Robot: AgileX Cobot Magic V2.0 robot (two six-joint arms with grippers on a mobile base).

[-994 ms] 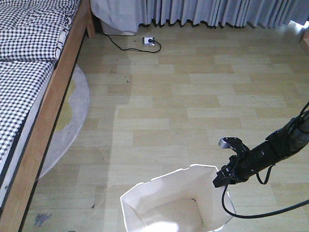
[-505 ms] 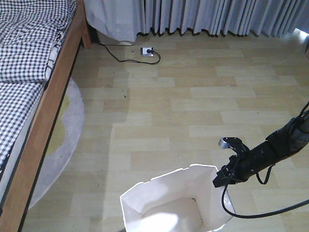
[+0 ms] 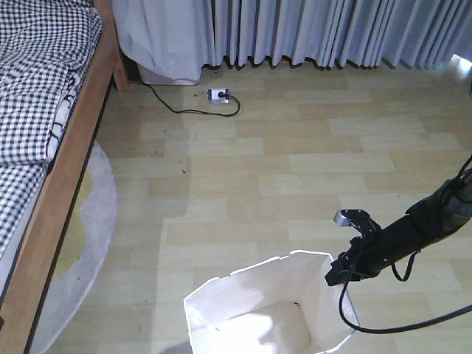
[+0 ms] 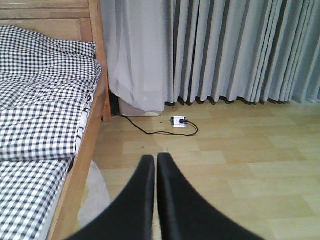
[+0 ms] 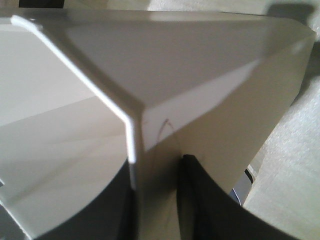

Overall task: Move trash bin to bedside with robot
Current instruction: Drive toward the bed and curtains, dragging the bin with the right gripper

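the right gripper [image 3: 338,271] is clamped on the right rim of the bin [image 3: 251,291], wall pinched between its fingers; your left gripper [image 4: 156,175] is closed on nothing. within the last second the bed [image 3: 44,110] slid toward the left edge and the curtain [image 3: 310,29] drew nearer, with the bin unmoved in view. judged: base travelling, bin carried, still apart from the bed.

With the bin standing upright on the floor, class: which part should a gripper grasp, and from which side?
Probably the thin top rim of the trash bin, from above, one finger inside and one outside. Its walls look too broad to span; the open top leaves the edge free.
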